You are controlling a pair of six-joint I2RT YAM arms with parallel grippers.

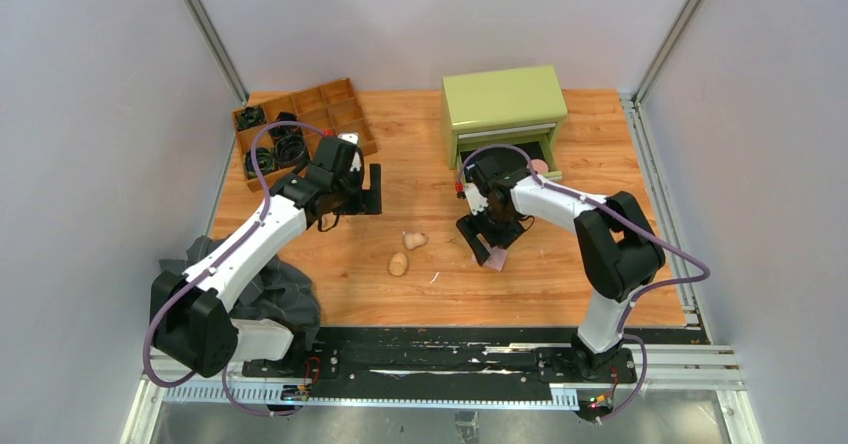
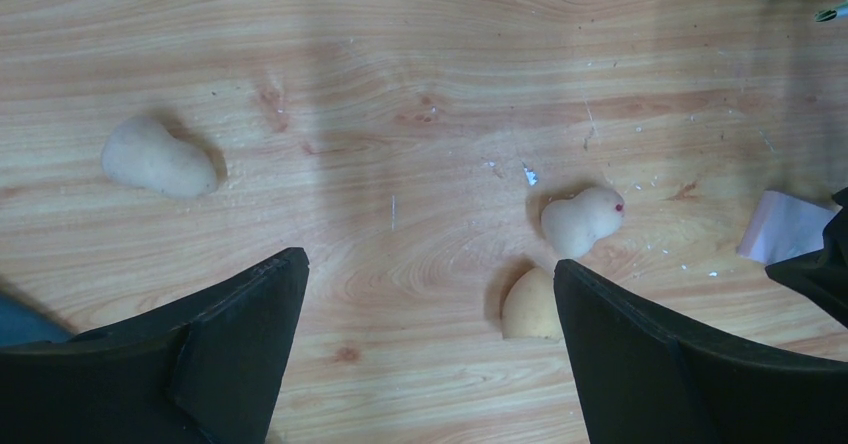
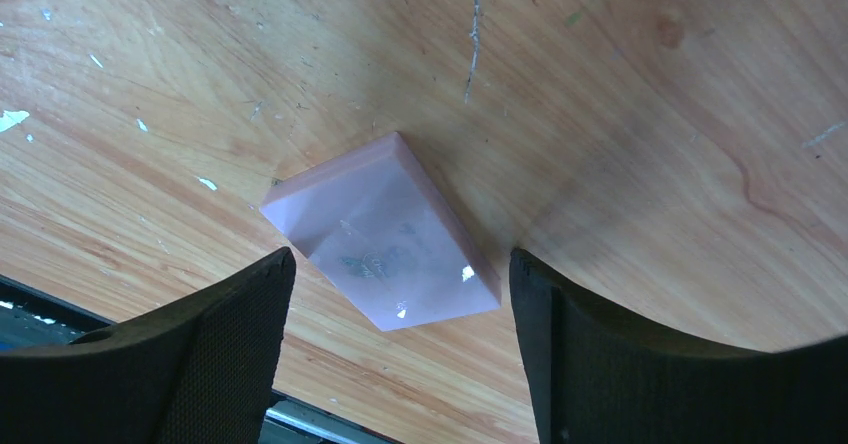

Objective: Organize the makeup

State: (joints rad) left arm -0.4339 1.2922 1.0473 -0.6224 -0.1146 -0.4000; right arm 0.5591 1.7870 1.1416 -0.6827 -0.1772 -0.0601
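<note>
Three beige egg-shaped sponges lie on the wooden table (image 2: 400, 84) in the left wrist view: one at the left (image 2: 160, 159), one peanut-shaped (image 2: 582, 220), and one half hidden by my right finger (image 2: 530, 306). The top view shows two of them (image 1: 414, 240) (image 1: 398, 263). My left gripper (image 2: 430, 264) (image 1: 372, 190) is open and empty above the table. My right gripper (image 3: 400, 264) (image 1: 487, 244) is open, its jaws either side of a pale pink flat square pad (image 3: 385, 232) (image 1: 496, 258) without touching it. A pink round puff (image 1: 540, 166) lies in the open drawer.
A green drawer box (image 1: 505, 104) stands at the back, its drawer open toward my right arm. A wooden divided tray (image 1: 345, 94) at the back left holds black coiled bands (image 1: 290, 149). A dark grey cloth (image 1: 275, 284) lies by the left arm's base.
</note>
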